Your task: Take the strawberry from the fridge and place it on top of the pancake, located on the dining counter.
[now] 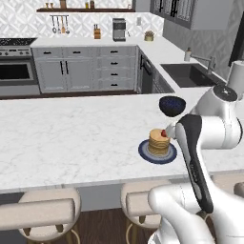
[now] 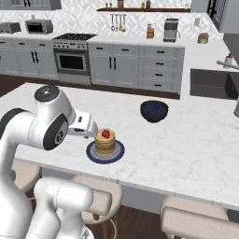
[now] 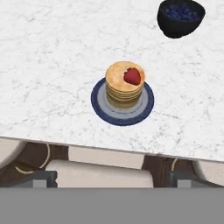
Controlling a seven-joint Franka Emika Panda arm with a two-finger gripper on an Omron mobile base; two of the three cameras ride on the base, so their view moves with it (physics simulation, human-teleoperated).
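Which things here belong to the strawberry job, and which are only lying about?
Belong to the job:
strawberry, resting on top of the pancake
pancake on its blue plate
dining counter

Just lying about:
dark bowl
stools
sink
oven
coffee maker

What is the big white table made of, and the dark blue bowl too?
The long white dining counter looks like polished marble: faint grey veins run across a smooth pale surface. The round dark blue bowl looks like glazed ceramic, though it could be plastic; it is dark, smooth and slightly glossy. Since the scene is rendered, both are guesses from looks alone.
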